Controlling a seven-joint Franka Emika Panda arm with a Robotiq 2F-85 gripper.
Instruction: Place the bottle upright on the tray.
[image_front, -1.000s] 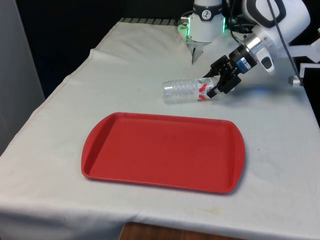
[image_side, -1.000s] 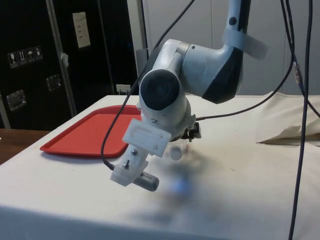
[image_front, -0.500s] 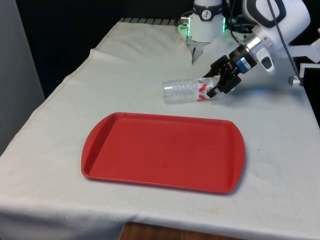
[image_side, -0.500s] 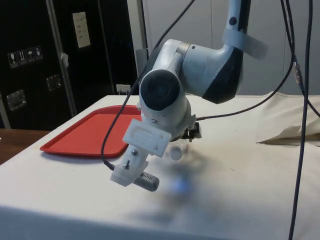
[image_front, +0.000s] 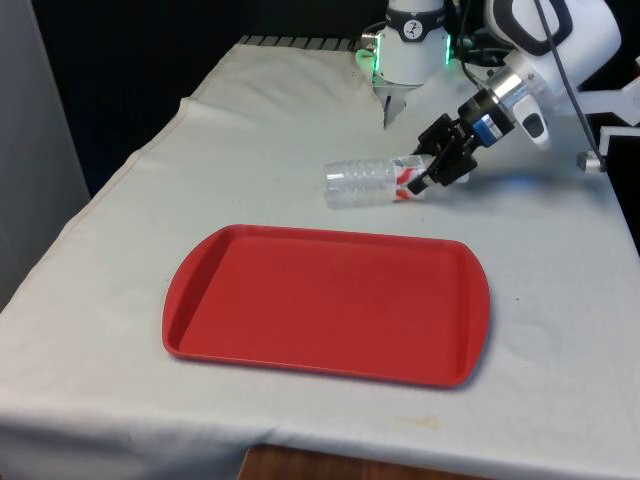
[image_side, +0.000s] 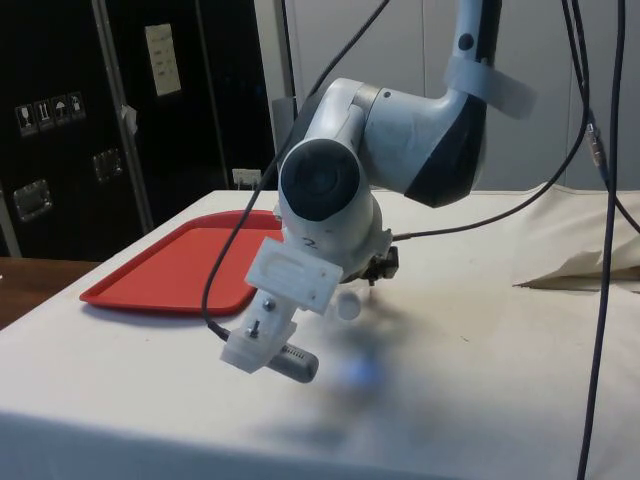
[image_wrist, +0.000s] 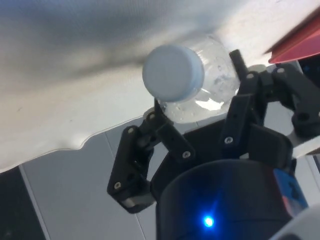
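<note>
The bottle (image_front: 375, 180) lies on the cloth, its neck between the gripper's closing fingers.

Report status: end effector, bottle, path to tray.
Black two-finger end effector closing on clear plastic bottle near its white cap. Bottle on its side, off the red plastic tray. Nothing between them.

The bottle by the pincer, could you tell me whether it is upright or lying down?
Lying down: the bottle stretches sideways beyond the tray.
</note>
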